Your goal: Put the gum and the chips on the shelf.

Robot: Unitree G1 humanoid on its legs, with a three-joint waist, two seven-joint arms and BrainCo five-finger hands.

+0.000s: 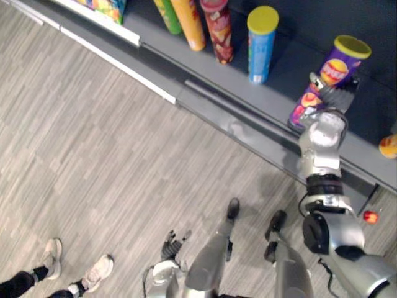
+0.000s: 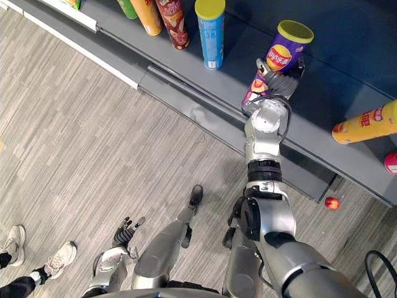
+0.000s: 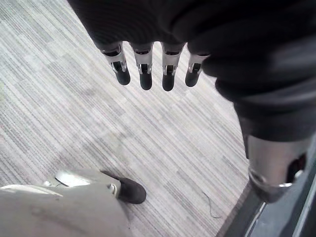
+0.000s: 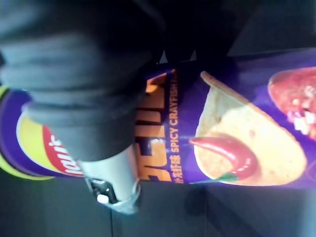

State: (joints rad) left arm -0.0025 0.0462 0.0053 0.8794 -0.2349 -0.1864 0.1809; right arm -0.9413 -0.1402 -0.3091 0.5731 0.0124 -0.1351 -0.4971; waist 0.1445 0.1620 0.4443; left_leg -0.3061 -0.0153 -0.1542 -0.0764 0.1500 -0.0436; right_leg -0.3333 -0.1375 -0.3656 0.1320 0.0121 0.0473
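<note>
A purple chips can (image 1: 335,67) with a yellow lid leans on the dark grey shelf (image 1: 248,102), its base near the shelf's front edge. My right hand (image 2: 279,77) reaches up from below and is shut on the can's middle. In the right wrist view the thumb (image 4: 111,173) lies across the purple can (image 4: 237,143). My left hand (image 1: 172,243) hangs low over the floor, with its fingers (image 3: 145,74) straight and nothing in it.
On the shelf to the left stand a blue can (image 1: 260,43), a red can (image 1: 217,28) and an orange can (image 1: 189,22). A yellow can (image 2: 366,124) lies at the right. A small red ball (image 2: 332,203) rests on the floor. A person's shoes (image 1: 96,272) show at lower left.
</note>
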